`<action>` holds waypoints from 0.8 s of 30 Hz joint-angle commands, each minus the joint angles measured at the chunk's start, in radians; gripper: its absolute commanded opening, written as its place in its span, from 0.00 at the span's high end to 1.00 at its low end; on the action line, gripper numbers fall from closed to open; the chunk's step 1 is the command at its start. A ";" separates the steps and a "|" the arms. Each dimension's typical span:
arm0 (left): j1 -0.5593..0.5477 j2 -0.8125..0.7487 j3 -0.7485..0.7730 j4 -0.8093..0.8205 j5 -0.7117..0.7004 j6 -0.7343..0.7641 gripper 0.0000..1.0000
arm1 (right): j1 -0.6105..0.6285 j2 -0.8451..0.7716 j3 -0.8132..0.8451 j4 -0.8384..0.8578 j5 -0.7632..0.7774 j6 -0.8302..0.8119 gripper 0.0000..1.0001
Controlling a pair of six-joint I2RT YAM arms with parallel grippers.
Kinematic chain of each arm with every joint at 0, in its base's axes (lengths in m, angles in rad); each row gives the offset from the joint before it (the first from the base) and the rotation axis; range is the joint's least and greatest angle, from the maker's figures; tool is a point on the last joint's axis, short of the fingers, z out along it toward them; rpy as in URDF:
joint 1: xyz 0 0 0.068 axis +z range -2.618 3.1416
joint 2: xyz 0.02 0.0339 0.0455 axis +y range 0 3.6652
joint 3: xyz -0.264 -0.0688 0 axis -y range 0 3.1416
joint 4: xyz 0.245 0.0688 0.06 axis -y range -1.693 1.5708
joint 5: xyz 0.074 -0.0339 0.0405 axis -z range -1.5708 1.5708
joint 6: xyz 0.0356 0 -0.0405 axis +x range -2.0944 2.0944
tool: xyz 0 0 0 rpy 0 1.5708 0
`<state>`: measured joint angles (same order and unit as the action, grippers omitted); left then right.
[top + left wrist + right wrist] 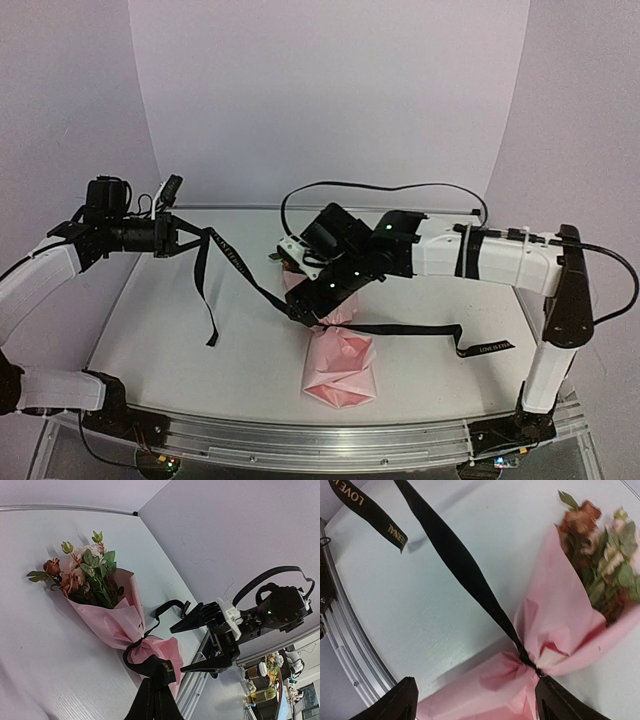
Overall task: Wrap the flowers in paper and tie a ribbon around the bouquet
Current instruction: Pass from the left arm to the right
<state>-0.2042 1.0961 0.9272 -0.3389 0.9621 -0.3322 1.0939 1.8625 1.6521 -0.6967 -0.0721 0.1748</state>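
as the right arm (480, 255) hides the flowers (87, 575) overhead, ribbon (455, 565) seems knotted

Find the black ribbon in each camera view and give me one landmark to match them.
Top external: ribbon stretches from upper left to centre, then a tail trails right.
Left wrist: bottom centre, rising to the cinch.
Right wrist: diagonal from top left to lower centre.
Shared landmark: the pinched waist of the pink paper, where the ribbon wraps.
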 commanded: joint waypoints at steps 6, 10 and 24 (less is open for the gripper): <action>-0.006 -0.047 -0.009 0.040 0.035 0.008 1.00 | 0.000 0.220 0.129 0.254 -0.034 -0.064 0.31; -0.005 -0.047 -0.007 0.020 0.023 0.016 1.00 | 0.000 0.250 0.150 0.268 0.024 -0.061 0.37; -0.006 -0.043 -0.004 -0.030 -0.009 0.040 1.00 | 0.000 0.244 0.171 0.274 0.107 -0.055 0.67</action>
<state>-0.2050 1.0679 0.9268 -0.3679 0.9649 -0.3119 1.0939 2.1162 1.7894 -0.4416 0.0107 0.1232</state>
